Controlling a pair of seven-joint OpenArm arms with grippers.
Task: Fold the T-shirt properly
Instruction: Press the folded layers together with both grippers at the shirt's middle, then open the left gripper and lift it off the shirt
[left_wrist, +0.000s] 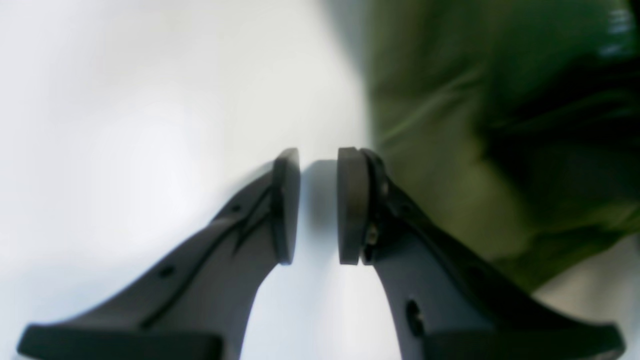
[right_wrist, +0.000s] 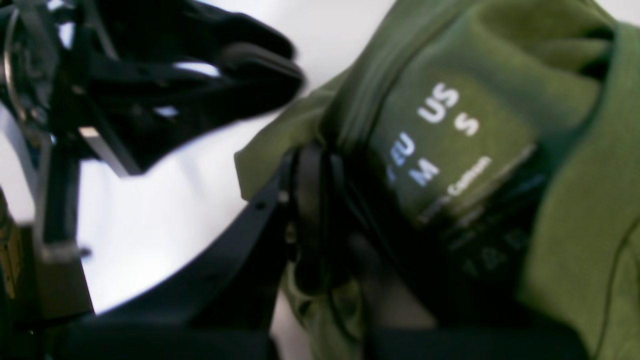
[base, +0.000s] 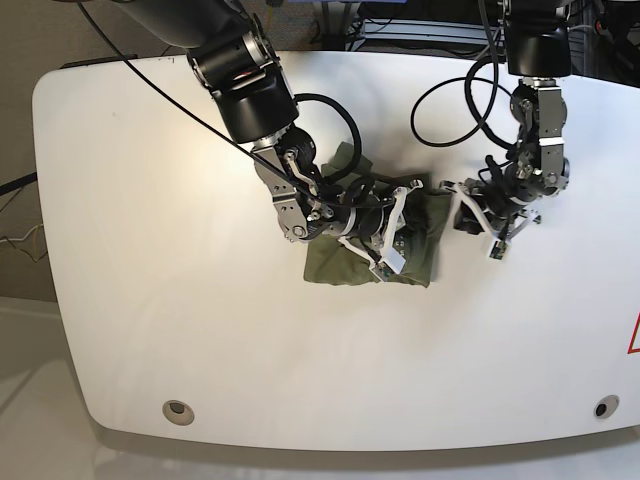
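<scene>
The olive T-shirt (base: 345, 262) lies bunched near the white surface's (base: 150, 300) centre. The right pincer (base: 392, 232) rests on it, apparently pinching cloth. At three o'clock, just off the shirt's edge, the left pincer (base: 452, 203) hovers.

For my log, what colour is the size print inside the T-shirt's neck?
White print on the olive-green T-shirt; clearest in the right wrist view.
</scene>
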